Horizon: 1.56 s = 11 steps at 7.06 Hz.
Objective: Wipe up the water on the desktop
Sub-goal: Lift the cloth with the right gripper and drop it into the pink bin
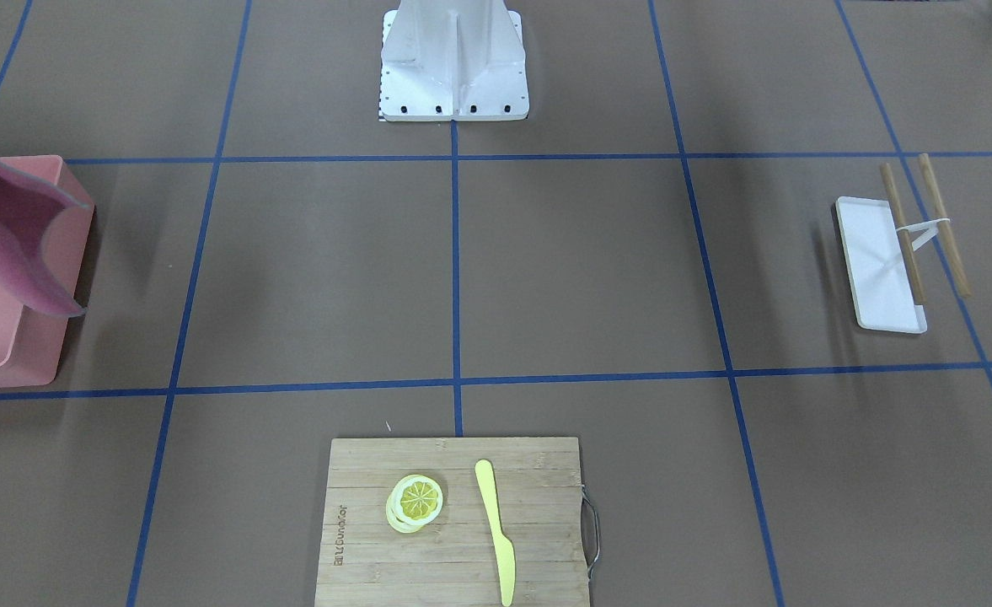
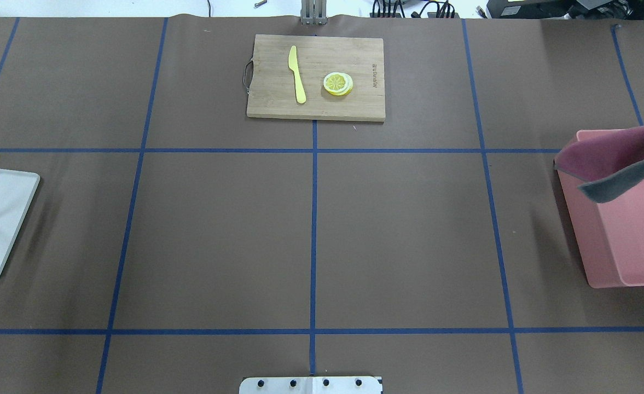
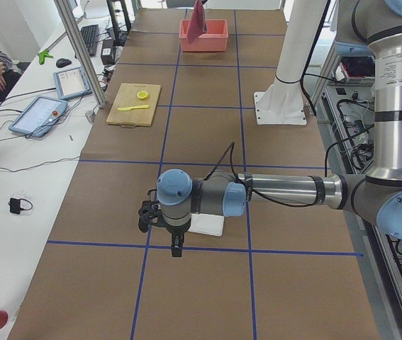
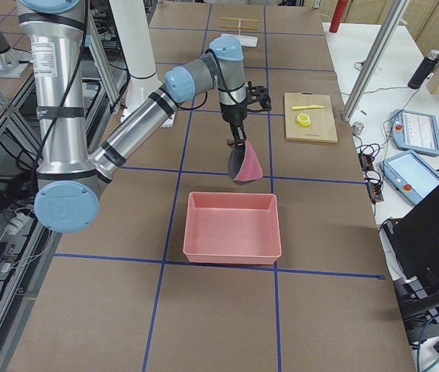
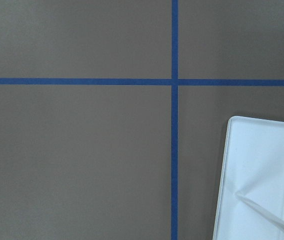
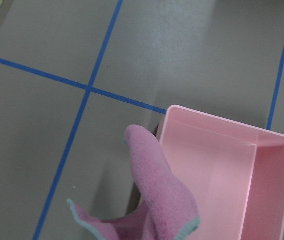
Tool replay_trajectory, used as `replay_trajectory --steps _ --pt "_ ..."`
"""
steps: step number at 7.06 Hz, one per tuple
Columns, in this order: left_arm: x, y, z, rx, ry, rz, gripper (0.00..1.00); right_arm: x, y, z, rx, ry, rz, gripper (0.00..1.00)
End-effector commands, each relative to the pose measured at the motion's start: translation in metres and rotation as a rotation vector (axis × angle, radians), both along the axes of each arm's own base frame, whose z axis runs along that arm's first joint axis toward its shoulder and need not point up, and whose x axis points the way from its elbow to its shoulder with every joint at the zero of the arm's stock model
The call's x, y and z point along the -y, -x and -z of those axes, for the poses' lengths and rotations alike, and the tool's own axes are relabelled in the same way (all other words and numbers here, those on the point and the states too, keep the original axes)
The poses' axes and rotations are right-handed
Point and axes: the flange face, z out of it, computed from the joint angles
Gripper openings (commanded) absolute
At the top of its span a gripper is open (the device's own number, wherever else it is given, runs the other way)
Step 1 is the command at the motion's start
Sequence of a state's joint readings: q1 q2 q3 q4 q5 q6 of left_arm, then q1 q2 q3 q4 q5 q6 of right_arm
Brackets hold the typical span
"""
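Observation:
The desktop is matte brown with blue tape lines; I see no water on it. A pink cloth with a grey back hangs in the air over the far end of a pink bin. In the exterior right view the cloth hangs from my right gripper; I cannot tell how its jaws stand. The right wrist view shows the cloth and bin below, no fingers. My left gripper hovers high near a white tray; I cannot tell if it is open.
A bamboo cutting board at the far middle bears a yellow knife and lemon slices. The white tray lies at the robot's left, with two wooden sticks joined by a white band. The robot's base plate stands at the middle of the table's near edge.

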<state>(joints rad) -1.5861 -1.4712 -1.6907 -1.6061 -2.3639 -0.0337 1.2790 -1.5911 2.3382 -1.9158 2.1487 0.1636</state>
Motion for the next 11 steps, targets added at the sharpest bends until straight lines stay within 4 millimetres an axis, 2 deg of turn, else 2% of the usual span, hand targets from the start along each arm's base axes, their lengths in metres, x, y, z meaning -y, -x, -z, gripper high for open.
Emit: replay_trajectory --steps 1,3,4,5,6,7,8,10,11 --pt "0.000 0.000 0.000 0.000 -0.001 0.000 0.98 -0.016 -0.057 -0.068 -0.037 -0.001 0.098 0.00" --pt "0.000 0.000 0.001 -0.001 -0.003 0.000 0.98 -0.003 -0.057 -0.122 -0.060 0.052 0.169 0.00" --pt "0.000 0.000 0.000 -0.001 -0.003 0.000 0.98 -0.002 -0.057 -0.141 -0.072 0.065 0.202 0.00" --pt "0.002 0.000 0.002 -0.002 -0.005 0.001 0.98 -0.002 -0.058 -0.145 -0.074 0.071 0.207 0.00" --pt "0.002 0.000 0.002 -0.002 -0.003 0.003 0.98 0.000 -0.057 -0.146 -0.072 0.075 0.205 0.12" --pt "0.002 -0.001 0.002 -0.002 -0.001 0.003 0.98 0.002 -0.055 -0.144 -0.071 0.072 0.206 0.43" --pt "0.002 -0.001 0.002 -0.002 -0.001 0.003 0.98 0.004 -0.055 -0.141 -0.067 0.068 0.201 0.99" --pt "0.002 -0.001 0.002 -0.002 -0.001 0.003 0.98 0.009 -0.054 -0.139 -0.058 0.050 0.203 1.00" --pt "0.002 -0.001 0.001 -0.002 0.000 0.003 0.98 0.008 -0.053 -0.148 -0.046 0.074 0.202 1.00"
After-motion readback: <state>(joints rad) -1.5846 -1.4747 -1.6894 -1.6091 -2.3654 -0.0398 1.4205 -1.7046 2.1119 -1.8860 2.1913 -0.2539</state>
